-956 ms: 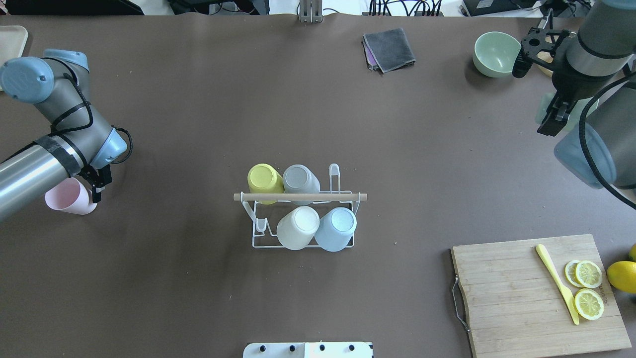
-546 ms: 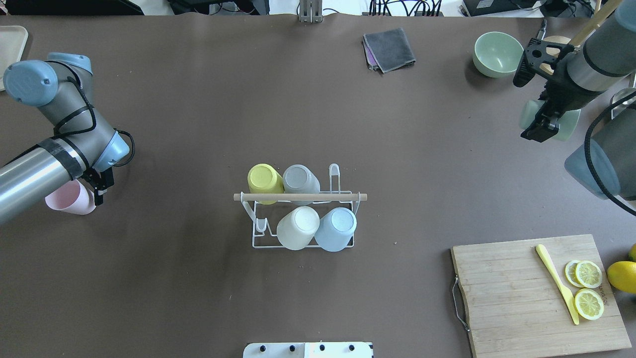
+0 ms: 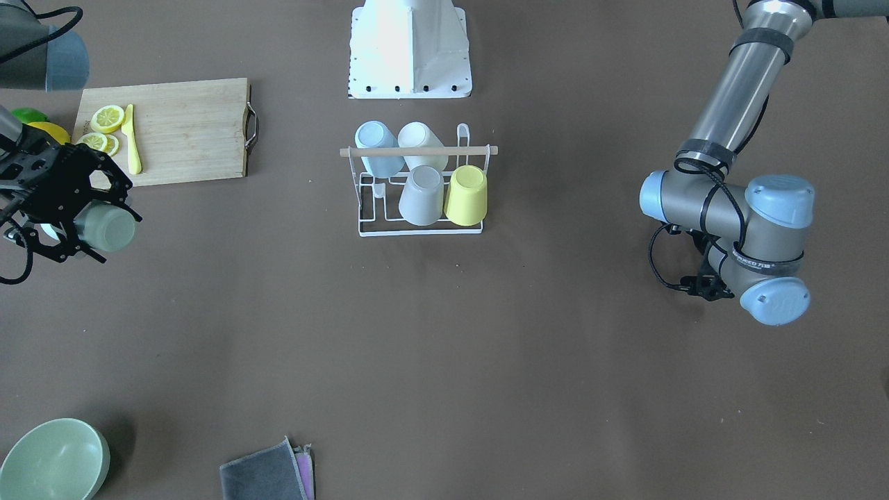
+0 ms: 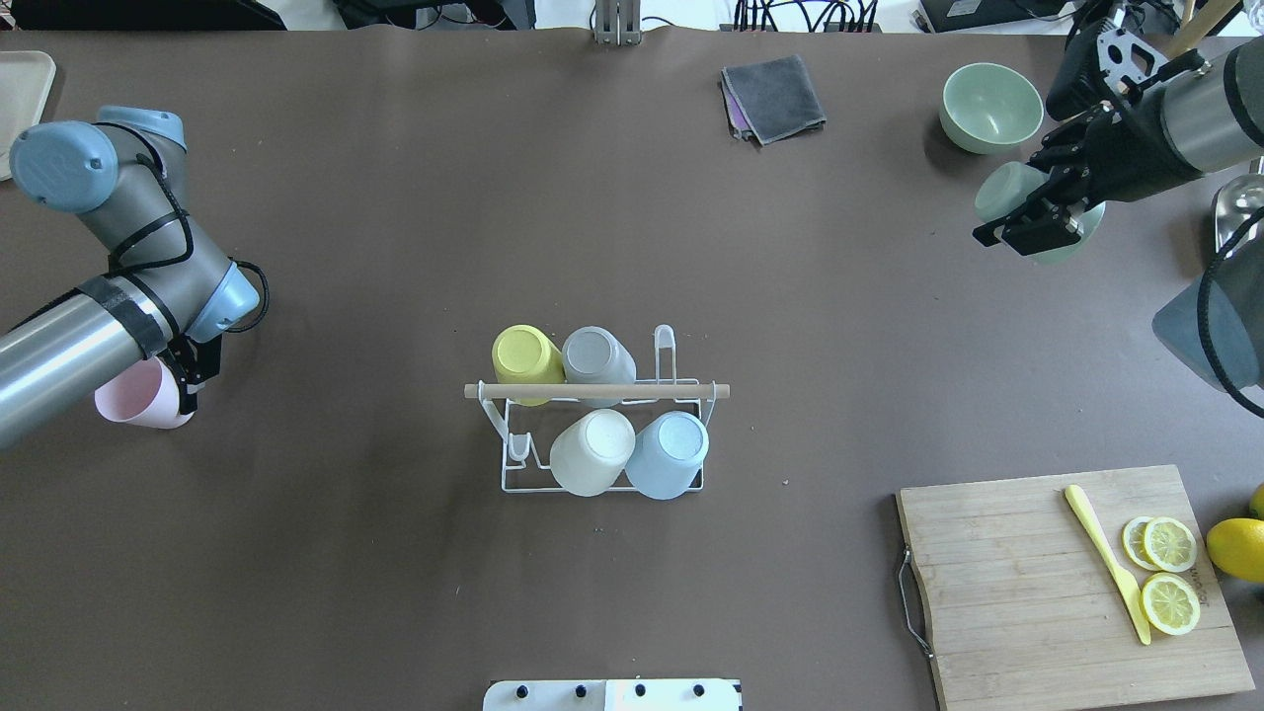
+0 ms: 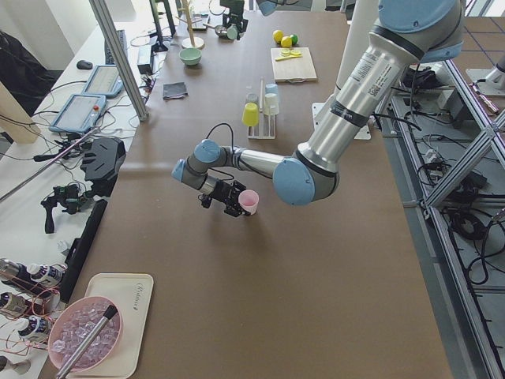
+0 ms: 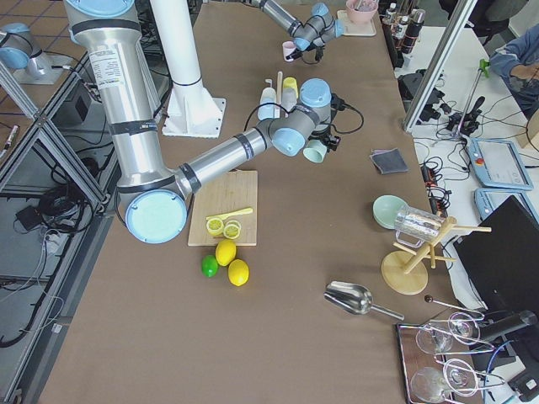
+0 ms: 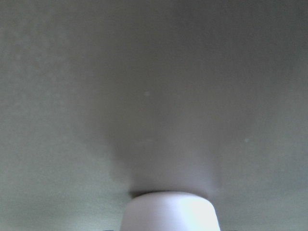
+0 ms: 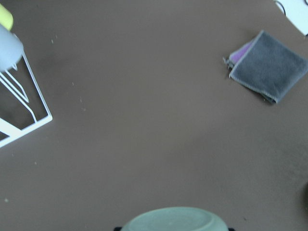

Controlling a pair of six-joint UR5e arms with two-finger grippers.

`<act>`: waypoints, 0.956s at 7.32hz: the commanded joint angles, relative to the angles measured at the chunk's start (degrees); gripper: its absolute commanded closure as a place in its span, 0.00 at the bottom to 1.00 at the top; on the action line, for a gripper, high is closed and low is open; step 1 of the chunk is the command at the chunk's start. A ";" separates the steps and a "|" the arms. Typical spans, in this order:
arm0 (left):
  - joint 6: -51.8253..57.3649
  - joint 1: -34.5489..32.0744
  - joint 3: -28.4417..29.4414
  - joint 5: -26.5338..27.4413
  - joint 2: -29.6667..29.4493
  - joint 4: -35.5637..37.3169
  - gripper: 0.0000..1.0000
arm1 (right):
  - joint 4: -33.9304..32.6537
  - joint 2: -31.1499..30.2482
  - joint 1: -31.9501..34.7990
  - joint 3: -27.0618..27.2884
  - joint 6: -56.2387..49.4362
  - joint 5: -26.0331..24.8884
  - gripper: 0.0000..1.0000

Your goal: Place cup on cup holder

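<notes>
The cup holder (image 4: 597,392) was seen at the middle of the table, upright, its wooden rod lying left to right. Four cups were carried on it upside down: a yellow cup (image 4: 526,357) and a grey cup (image 4: 596,357) in the far row, a cream cup (image 4: 592,449) and a light blue cup (image 4: 669,452) in the near row. Two prongs were left uncovered, one at the far right (image 4: 665,348) and one at the near left (image 4: 517,449).

The right gripper (image 3: 90,228) was found well to the right of the holder and somewhat farther out, clenched on a pale green cup (image 4: 1002,190). That cup was held on its side with its base turned to the left, and its base edge was caught at the bottom of the right wrist view. The left gripper (image 5: 235,199) was found well to the left of the holder, still closing on a pink cup (image 4: 138,397); that cup was still resting on the table.

A green bowl (image 4: 990,107) was set at the far right, just beyond the right gripper, and a folded grey cloth (image 4: 775,97) was laid at the far edge, with a purple layer showing under it. At the near right a wooden cutting board (image 4: 1027,592) was placed, and on it were laid a yellow knife (image 4: 1106,563) and lemon slices (image 4: 1170,575). A whole lemon (image 4: 1239,549) was set just off the board's right side.
</notes>
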 commanded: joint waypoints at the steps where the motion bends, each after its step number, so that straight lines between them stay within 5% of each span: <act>1: 0.17 -0.21 -7.16 2.77 0.00 8.29 1.00 | 20.06 -0.29 0.10 -0.29 17.89 0.42 1.00; 5: 0.18 -5.54 -22.57 7.36 2.55 17.31 1.00 | 39.96 0.24 -1.21 -0.21 38.30 -10.63 1.00; 7: 0.18 -9.17 -35.53 7.89 7.01 20.64 1.00 | 46.82 0.33 -8.38 -0.12 45.95 -23.51 1.00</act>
